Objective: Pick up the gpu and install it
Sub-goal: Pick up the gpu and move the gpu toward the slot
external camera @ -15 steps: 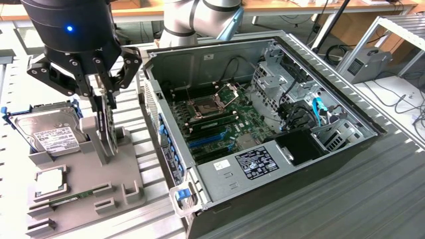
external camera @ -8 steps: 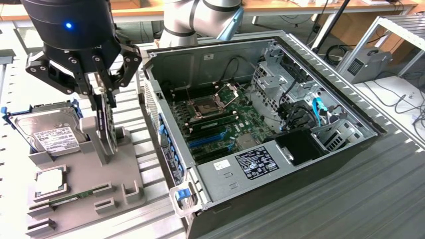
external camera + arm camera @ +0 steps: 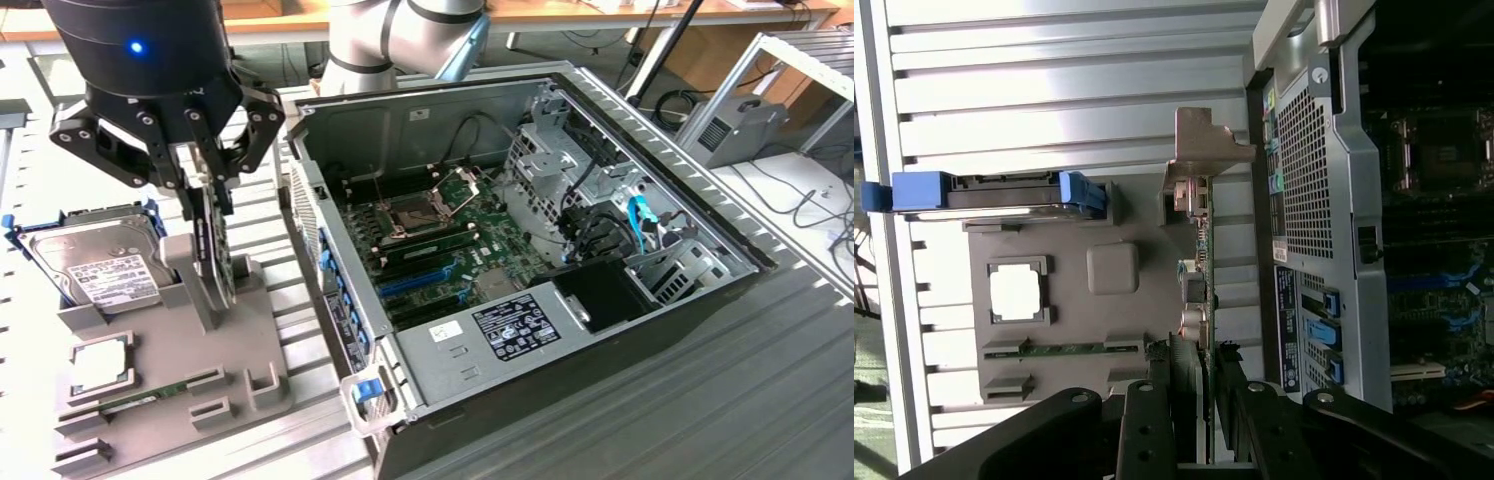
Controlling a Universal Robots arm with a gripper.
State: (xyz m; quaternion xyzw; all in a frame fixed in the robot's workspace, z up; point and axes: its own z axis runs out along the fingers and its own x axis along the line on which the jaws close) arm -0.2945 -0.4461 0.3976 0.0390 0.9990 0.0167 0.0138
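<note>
The gpu stands on edge in a slot of the grey holder tray, to the exterior view's left of the open computer case. My gripper comes down over it from above, one finger on each face of the card. In the wrist view the gpu runs edge-on, green board with small parts, its silver bracket at the far end. There my gripper is shut on the near end, and its black fingers press the card from both sides. The card still sits in its slot.
On the same tray lie a silver hard drive in a blue frame, a square processor and a narrow memory strip. Inside the case, the motherboard shows blue slots, a processor socket and a power supply.
</note>
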